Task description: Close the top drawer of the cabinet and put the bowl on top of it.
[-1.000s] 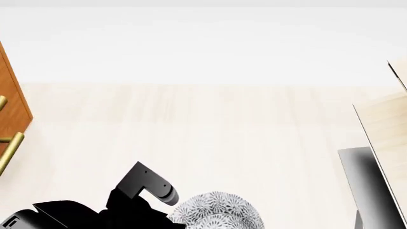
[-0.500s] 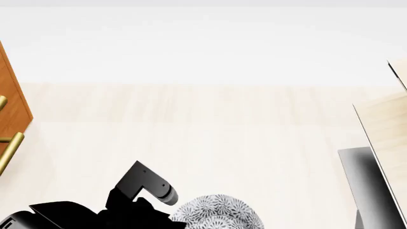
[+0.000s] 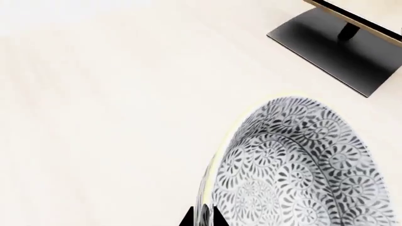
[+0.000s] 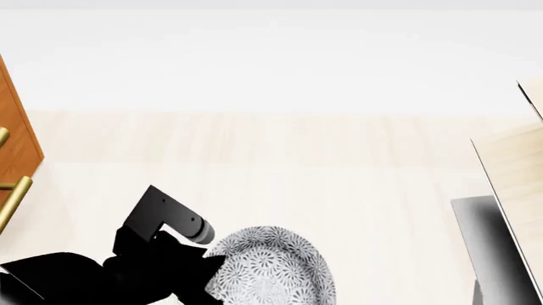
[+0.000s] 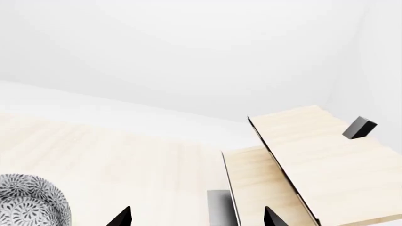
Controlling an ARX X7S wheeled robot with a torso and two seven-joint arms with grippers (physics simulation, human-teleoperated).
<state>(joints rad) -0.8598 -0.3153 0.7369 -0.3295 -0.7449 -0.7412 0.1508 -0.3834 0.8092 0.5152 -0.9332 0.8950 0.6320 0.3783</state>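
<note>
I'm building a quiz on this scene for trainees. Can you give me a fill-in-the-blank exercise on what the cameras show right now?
1. The bowl is patterned in grey and ____.
2. In the head view, the cabinet sits at the ____ edge of the picture.
3. The cabinet's bar handles are ____ in colour.
4. The left gripper has its jaws on the bowl's ____.

Missing words: white; left; brass; rim
</note>
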